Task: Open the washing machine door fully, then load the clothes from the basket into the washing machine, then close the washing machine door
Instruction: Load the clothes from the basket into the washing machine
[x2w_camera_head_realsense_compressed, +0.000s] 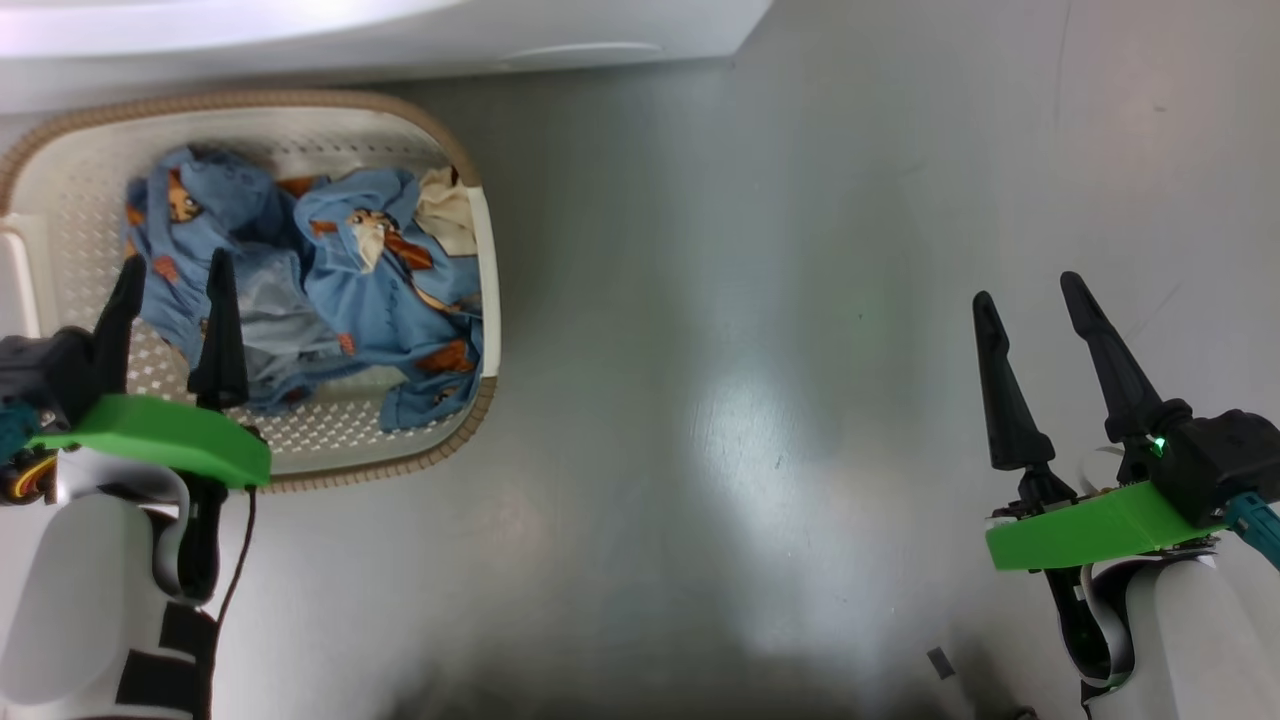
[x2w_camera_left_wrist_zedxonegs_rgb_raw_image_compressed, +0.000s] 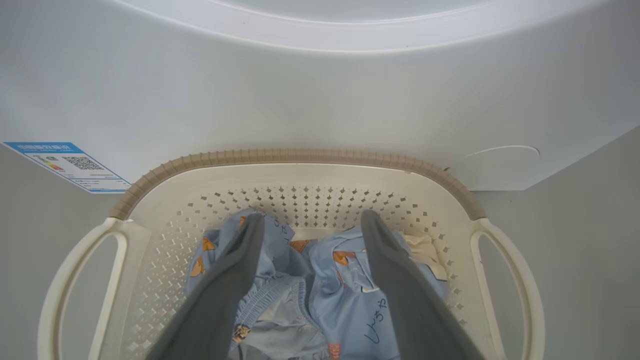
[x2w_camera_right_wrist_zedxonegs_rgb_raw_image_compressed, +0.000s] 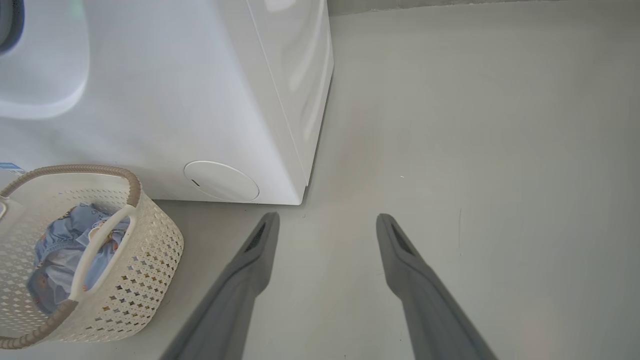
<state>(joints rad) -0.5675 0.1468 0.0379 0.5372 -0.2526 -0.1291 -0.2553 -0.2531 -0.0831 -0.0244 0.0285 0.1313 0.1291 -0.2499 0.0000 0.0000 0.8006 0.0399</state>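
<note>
Light-blue clothes (x2w_camera_head_realsense_compressed: 370, 290) lie in the basket (x2w_camera_head_realsense_compressed: 488, 290) at the washing machine (x2w_camera_head_realsense_compressed: 600, 40) front in the head view; my left gripper (x2w_camera_head_realsense_compressed: 175, 262) hangs spread over its near-left corner, my right gripper (x2w_camera_head_realsense_compressed: 1027, 288) spread over the floor (x2w_camera_head_realsense_compressed: 750, 400). Left wrist: fingers (x2w_camera_left_wrist_zedxonegs_rgb_raw_image_compressed: 225, 280) wide above the clothes, empty. Right wrist: spread, floor beneath

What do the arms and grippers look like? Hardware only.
Left gripper and right gripper: two long tapered black fingers each, on bright green flat mounts over pale rounded forearms. Left has a thin dark cable; right a lit green LED and teal connector.
</note>
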